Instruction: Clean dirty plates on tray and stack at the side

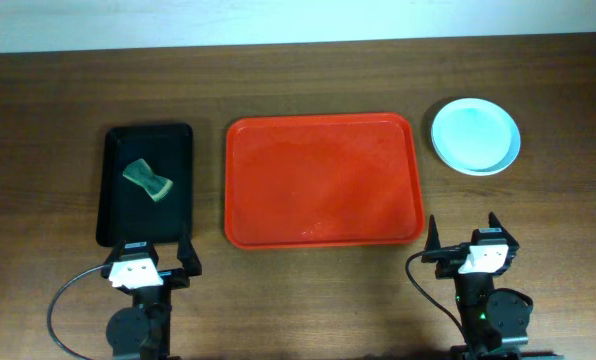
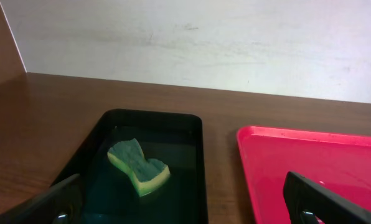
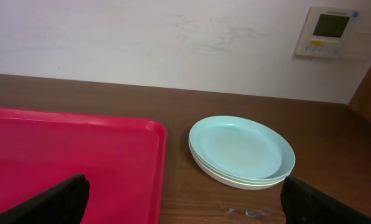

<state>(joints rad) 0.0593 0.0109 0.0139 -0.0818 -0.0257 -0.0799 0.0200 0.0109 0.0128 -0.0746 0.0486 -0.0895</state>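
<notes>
The red tray [image 1: 323, 180] lies in the middle of the table with no plates on it; it also shows in the left wrist view [image 2: 316, 168] and the right wrist view [image 3: 73, 155]. The plates [image 1: 475, 136] sit in one stack to the right of the tray, pale blue on top; the right wrist view [image 3: 241, 152] shows the mint and white rims beneath. My left gripper [image 1: 148, 262] is open and empty near the front edge, below the black tray. My right gripper [image 1: 468, 240] is open and empty in front of the red tray's right corner.
A narrow black tray [image 1: 146, 185] lies left of the red tray and holds a green and yellow sponge [image 1: 147, 180], seen also in the left wrist view [image 2: 139, 166]. A white wall runs along the table's back edge. A wall control panel [image 3: 330, 32] hangs at the far right.
</notes>
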